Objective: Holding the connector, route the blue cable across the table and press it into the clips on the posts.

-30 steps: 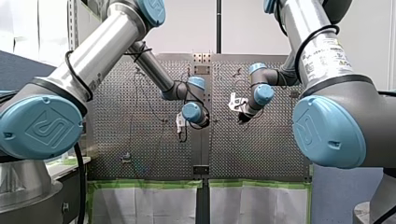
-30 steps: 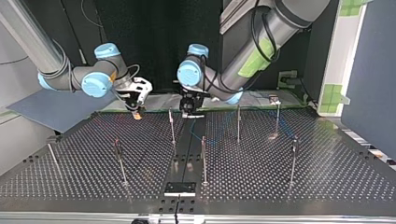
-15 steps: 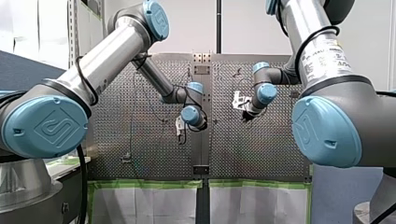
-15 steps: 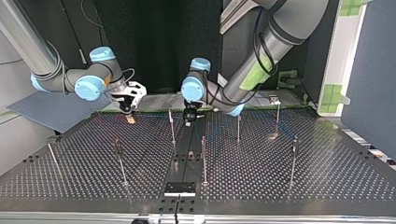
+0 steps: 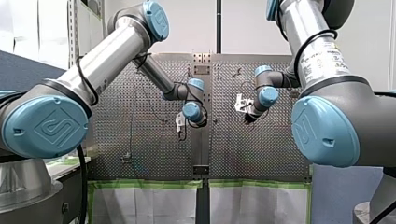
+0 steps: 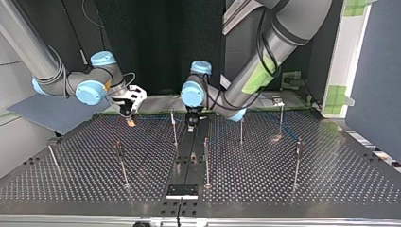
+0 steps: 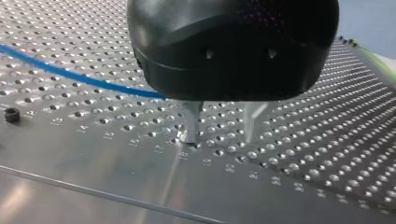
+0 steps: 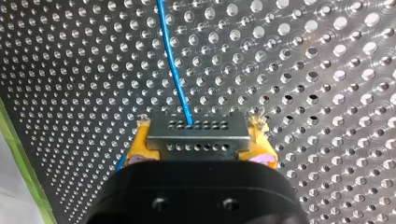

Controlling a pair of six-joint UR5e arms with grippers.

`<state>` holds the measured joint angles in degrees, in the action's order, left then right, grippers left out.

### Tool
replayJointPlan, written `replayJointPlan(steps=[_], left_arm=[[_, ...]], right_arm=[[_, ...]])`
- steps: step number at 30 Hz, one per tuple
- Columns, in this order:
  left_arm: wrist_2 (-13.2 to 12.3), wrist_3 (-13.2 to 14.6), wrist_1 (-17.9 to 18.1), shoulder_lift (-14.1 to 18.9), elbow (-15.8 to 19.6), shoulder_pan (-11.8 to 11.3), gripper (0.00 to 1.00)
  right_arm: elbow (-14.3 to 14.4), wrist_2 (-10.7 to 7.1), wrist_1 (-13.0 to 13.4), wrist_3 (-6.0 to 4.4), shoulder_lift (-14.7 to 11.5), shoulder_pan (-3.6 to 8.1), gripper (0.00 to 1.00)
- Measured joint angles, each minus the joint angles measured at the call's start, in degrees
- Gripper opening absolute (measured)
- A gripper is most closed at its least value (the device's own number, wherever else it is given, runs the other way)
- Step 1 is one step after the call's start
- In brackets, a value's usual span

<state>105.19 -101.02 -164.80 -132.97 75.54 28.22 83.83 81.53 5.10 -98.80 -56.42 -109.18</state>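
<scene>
The grey, rectangular metal connector (image 8: 197, 135), pierced with rows of small holes, sits clamped between the yellow pads (image 8: 140, 143) of my right tool (image 8: 201, 140), near the tabletop's edge on the arms' side. Its thin blue cable (image 8: 173, 70) runs ahead, raised above the perforated metal tabletop (image 7: 93, 154). My left tool (image 7: 219, 138), black with metal fingers, stands apart and empty, tips close to the surface, with the cable passing just beside it. The slack cable may catch on a thin metal post (image 6: 206, 161) or stay below its clip. A taut pull could twist the connector out of the pads.
</scene>
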Motion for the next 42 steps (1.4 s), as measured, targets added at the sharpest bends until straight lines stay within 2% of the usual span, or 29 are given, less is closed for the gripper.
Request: replayJointPlan(steps=[1,13,19,24,28,37,42], left_arm=[[0.2,0.1,-0.4,0.0,0.0,0.2,1.0],[1.1,2.1,-6.3,1.2,0.6,2.8,1.0],[3.2,2.1,-8.2,3.5,2.7,4.3,1.0],[5.7,2.0,-7.7,6.0,4.9,5.7,1.0],[6.7,1.8,-6.9,7.4,6.4,7.0,1.0],[7.2,0.5,-3.8,7.7,7.0,11.0,1.0],[9.0,-0.2,-1.4,7.5,6.8,13.5,1.0]], right_arm=[[0.0,-0.07,0.0,0.04,0.0,0.07,0.0],[0.0,-0.51,-0.1,0.19,0.0,0.62,0.0],[0.0,-0.71,-0.1,0.66,0.0,1.12,0.0],[0.0,-0.94,-0.2,0.95,0.0,1.31,0.0],[0.0,-1.13,-0.2,1.09,0.0,1.39,0.0],[0.0,-1.19,-0.2,1.19,0.0,2.09,0.0],[0.0,-1.57,-0.2,1.21,0.0,2.49,0.0]])
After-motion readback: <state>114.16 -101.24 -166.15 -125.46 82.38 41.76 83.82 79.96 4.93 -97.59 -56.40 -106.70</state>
